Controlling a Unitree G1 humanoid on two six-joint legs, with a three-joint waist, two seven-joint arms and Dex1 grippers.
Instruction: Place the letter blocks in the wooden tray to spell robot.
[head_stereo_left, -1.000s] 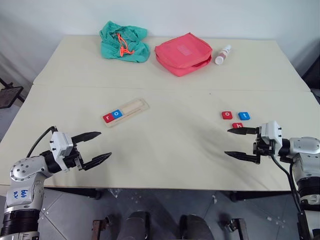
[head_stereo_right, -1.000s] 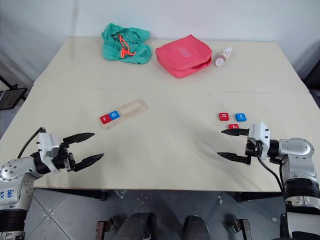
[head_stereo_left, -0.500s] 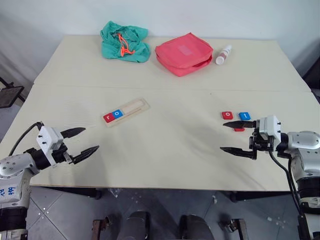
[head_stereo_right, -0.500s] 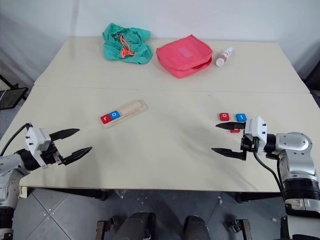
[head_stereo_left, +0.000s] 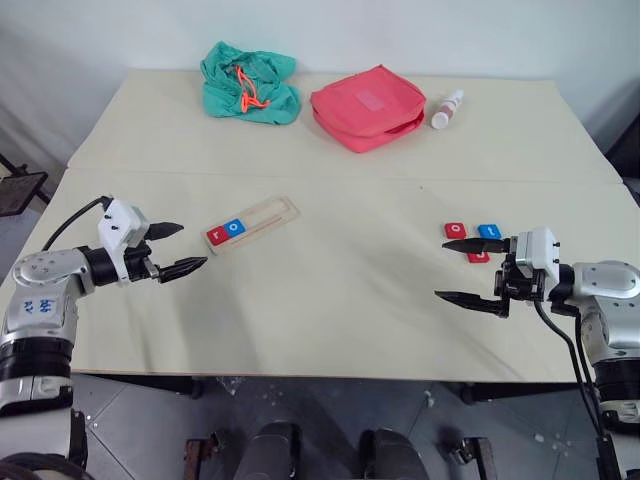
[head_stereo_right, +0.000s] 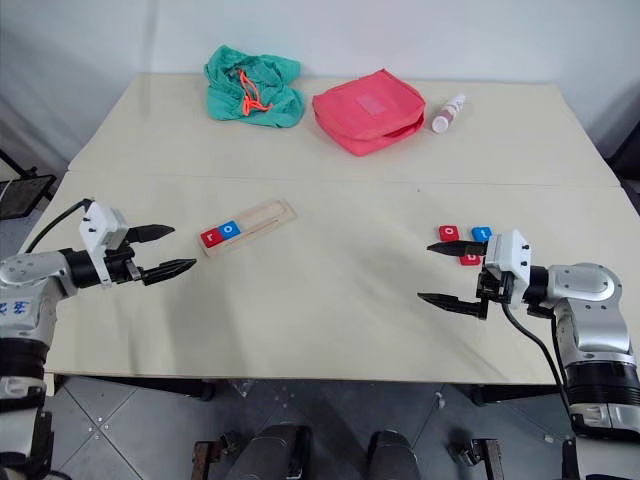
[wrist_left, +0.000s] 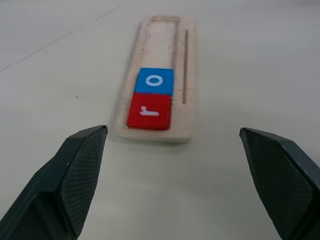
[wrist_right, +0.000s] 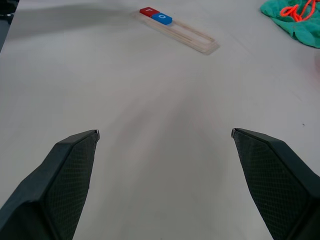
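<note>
Your left pincer (head_stereo_left: 170, 249) hangs released over the counter (head_stereo_left: 340, 300), its two black fingers spread and aimed at the near end of the wooden tray (head_stereo_left: 252, 223), just short of it and not touching. In that tray you have a red "r" block (wrist_left: 149, 111) at the near end and a blue "o" block (wrist_left: 155, 81) touching it; the rest of the tray is bare wood. Your right pincer (head_stereo_left: 458, 269) is also released, fingers wide, holding nothing, hovering above the counter on the right side. Just beyond its upper finger lie the three loose letter blocks: a red block (head_stereo_left: 455, 230), a blue block (head_stereo_left: 488, 231) beside it, and another red block (head_stereo_left: 479, 256) partly hidden behind the finger; the first reads "o" and the blue one "t", but you cannot make out the hidden one's letter. At the far edge of the counter sit a green cloth bag with an orange cord (head_stereo_left: 248, 82), a red zip pouch (head_stereo_left: 366, 106) and a small white bottle (head_stereo_left: 445, 109).
</note>
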